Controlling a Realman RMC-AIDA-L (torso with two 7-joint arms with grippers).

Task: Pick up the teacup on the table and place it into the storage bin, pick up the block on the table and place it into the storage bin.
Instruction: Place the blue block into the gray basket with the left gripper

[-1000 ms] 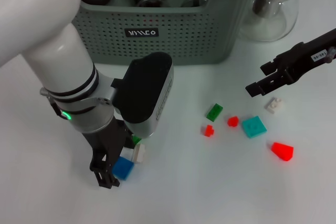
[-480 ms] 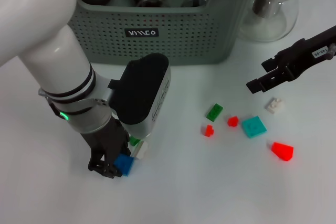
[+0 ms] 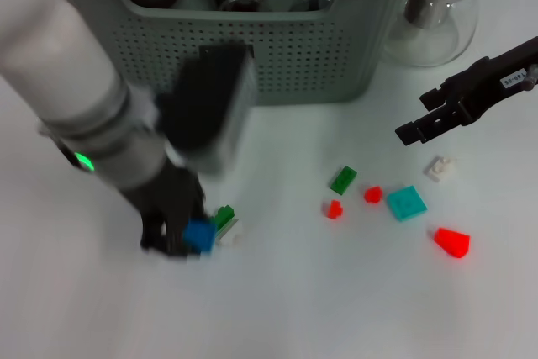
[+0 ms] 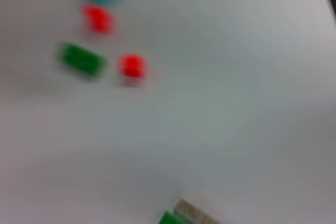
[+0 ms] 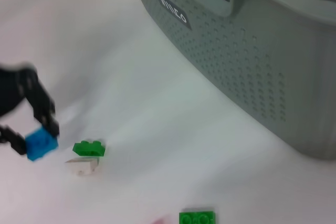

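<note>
My left gripper (image 3: 183, 240) is shut on a blue block (image 3: 199, 235) at the table's front left. The right wrist view shows that blue block (image 5: 41, 144) pinched between the black fingers (image 5: 46, 115). A green block (image 3: 223, 216) and a white block (image 3: 229, 231) lie right beside it. The grey-green storage bin (image 3: 277, 56) stands at the back, with dark and glass vessels inside. No teacup shows on the table. My right gripper (image 3: 418, 119) hangs open and holds nothing, above the blocks on the right.
Loose blocks lie at centre right: green (image 3: 343, 179), two small red ones (image 3: 373, 194) (image 3: 334, 208), teal (image 3: 406, 203), white (image 3: 438, 168) and a red cone (image 3: 452, 242). A clear glass teapot (image 3: 437, 14) stands right of the bin.
My left arm has risen slightly, with the blue block rising along with it. The green and white blocks are now uncovered. The right gripper has barely moved.
</note>
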